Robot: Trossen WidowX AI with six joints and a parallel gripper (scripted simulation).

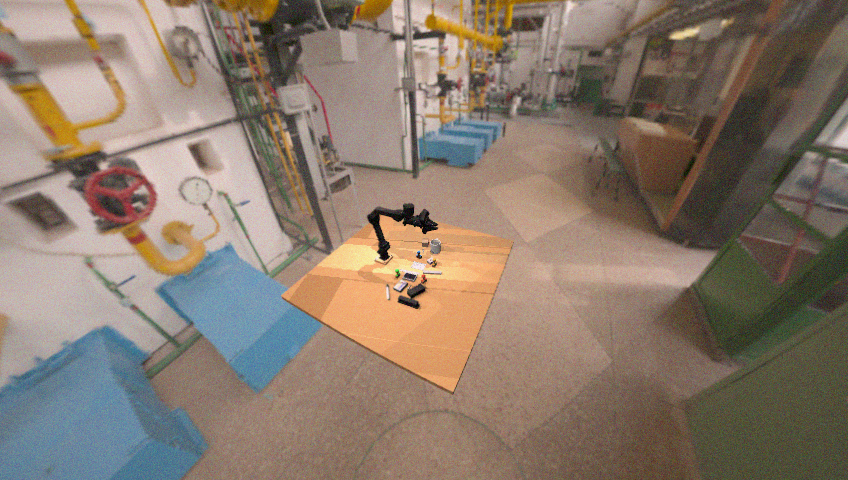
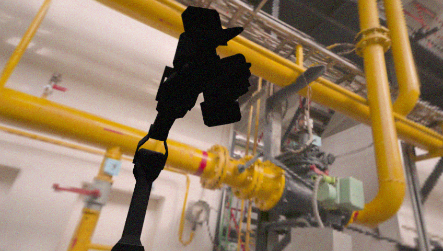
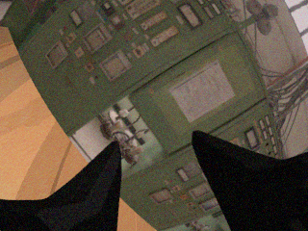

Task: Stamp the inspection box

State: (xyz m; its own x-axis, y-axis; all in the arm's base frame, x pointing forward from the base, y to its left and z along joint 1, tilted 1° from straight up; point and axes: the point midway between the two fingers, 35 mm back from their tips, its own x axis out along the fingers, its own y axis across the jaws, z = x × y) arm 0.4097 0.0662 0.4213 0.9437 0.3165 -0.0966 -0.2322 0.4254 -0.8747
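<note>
Gripper (image 1: 436,226) (image 3: 157,142) hovering, fingers parted, pinching nothing | arm (image 1: 380,231) (image 2: 136,198) reaching above bench (image 1: 440,333) (image 3: 19,120) | stamps standing inside bench edges

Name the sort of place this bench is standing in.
Probably an industrial plant or boiler room: a red handwheel valve on yellow pipework, a round dial gauge on the wall, and a flanged yellow pipe suggest it.
</note>
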